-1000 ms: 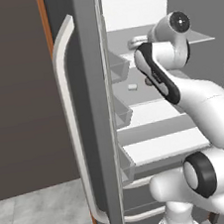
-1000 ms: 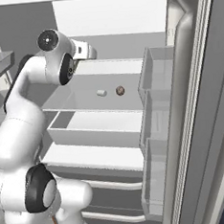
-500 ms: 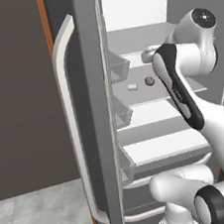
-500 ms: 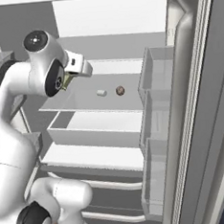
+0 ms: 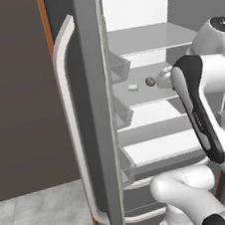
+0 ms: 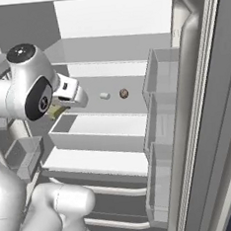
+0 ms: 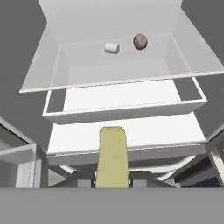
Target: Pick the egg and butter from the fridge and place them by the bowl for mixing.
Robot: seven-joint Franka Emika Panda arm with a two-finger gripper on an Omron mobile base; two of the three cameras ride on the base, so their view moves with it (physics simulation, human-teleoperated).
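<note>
Fridge [image 5: 97, 111] stands open in the left base view with the egg [image 5: 150, 82] on a middle shelf, the right base view shows the gripper [image 6: 57, 110] clamped on the butter [image 6: 57, 111] left of that egg, and the hand view shows the stick between the fingertips [image 7: 83, 178], the egg up on the shelf beside a small white cylinder [image 7: 112, 48].

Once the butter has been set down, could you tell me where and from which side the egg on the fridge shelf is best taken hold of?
Probably across the narrow middle of the egg, hand coming in from the open front of the fridge. It is a small rounded oval, so the ends would likely slip. It lies apart from the small pale cylinder beside it, leaving room for the fingers. The hand is now shut on the butter.
</note>
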